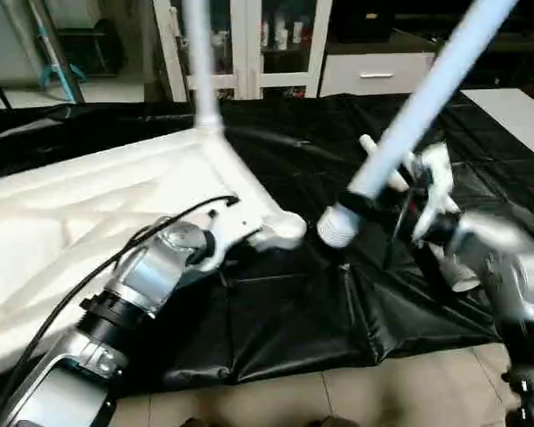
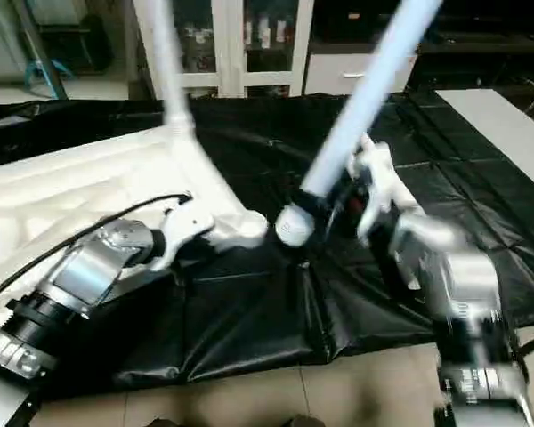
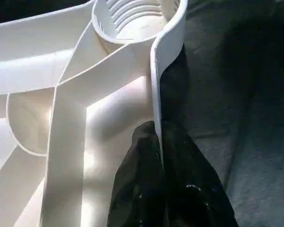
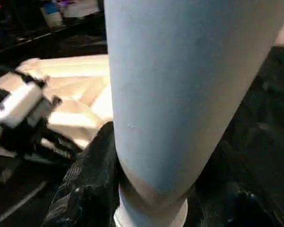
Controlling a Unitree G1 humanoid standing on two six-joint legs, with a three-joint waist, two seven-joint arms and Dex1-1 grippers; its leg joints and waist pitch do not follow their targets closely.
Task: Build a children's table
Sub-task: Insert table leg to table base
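The large white ribbed plastic tabletop [image 1: 89, 213] is lying underside-up on the black-covered bench [image 1: 303, 311], the left hand [image 3: 157, 142] pinching its rim beside an empty corner socket [image 3: 135, 19], seemingly steadying it, while the right hand [image 2: 334, 209] is clamping a long white tapered leg [image 1: 418, 107], threaded end lowest, tilted toward that corner.

White tabletop [image 1: 89, 205], ribbed underside; white legs [image 1: 427, 98]; black cover [image 1: 320, 311] on work surface; my fingers [image 3: 146, 189] black, my forearms [image 1: 151, 276] silver; white cabinet [image 1: 249, 44].
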